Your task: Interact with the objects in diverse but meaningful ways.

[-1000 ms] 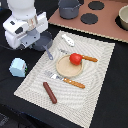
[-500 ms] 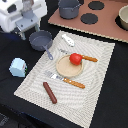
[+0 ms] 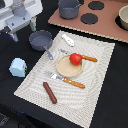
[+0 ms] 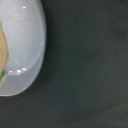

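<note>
Claw (image 3: pixel 21 33) sits at worktop's (image 3: pixel 107 100) far corner, exterior view's left; can't tell if wide or narrow. Saucepan (image 3: pixel 41 39) just off mat's (image 3: pixel 97 85) edge; tomato (image 3: pixel 75 58) on plate (image 3: pixel 64 67); cup (image 3: pixel 18 67) apart, open dark surface around.

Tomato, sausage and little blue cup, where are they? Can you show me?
Tomato (image 3: pixel 75 58): exterior view, middle of its red top, on the plate.
Sausage (image 3: pixel 50 92): exterior view, middle of its brown length, on the mat.
Blue cup (image 3: pixel 18 67): exterior view, its pale side wall.
</note>
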